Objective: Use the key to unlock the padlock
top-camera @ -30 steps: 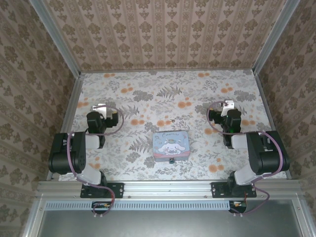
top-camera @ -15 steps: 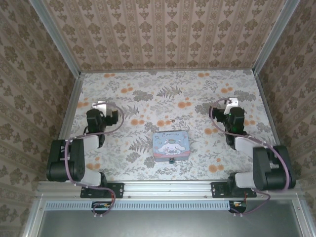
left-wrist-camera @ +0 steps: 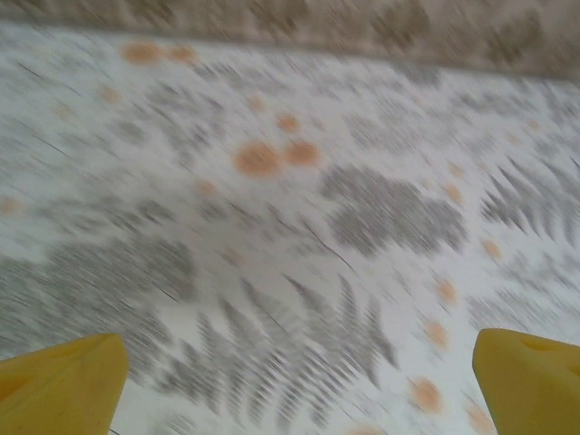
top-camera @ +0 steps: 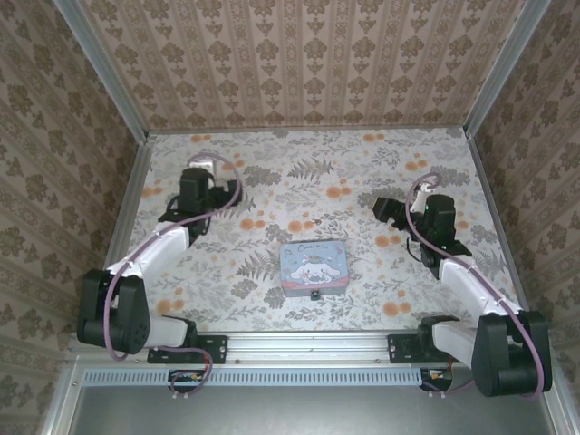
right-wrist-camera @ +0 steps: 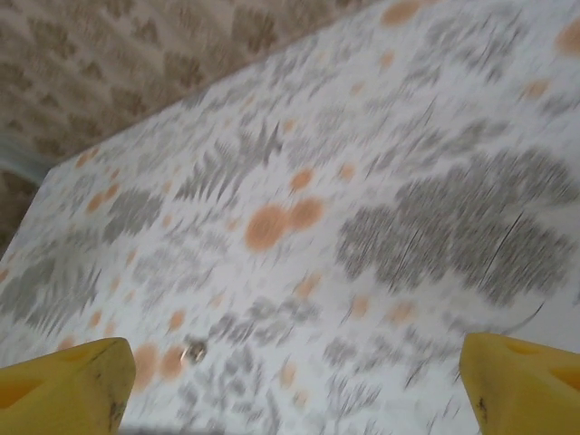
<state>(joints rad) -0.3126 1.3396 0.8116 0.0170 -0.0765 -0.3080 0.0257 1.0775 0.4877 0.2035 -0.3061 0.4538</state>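
Step in hand: approach, with nothing picked up yet.

Left gripper [left-wrist-camera: 297, 379]: jaws wide, yellow fingertips at the frame's lower corners, nothing between them but the floral table [top-camera: 362, 172].

Right gripper [right-wrist-camera: 292, 385]: also wide and empty.

Padlock [top-camera: 314, 294]: small dark body touching the near edge of the cartoon tin [top-camera: 314, 263], mid-table.

Key [top-camera: 314, 221]: I take the tiny dark sliver just beyond the tin's far edge to be it. A small glint low in the right wrist view is probably the same thing. Both grippers are well apart from it.

Next move, as I judge it: one gripper pinches the thin key off the flat surface, which needs fine alignment, while the other steadies the padlock.

Hard to make out: both wrist views are smeared. The shackle, the keyhole, and whether the padlock hooks onto the tin are too small to tell.
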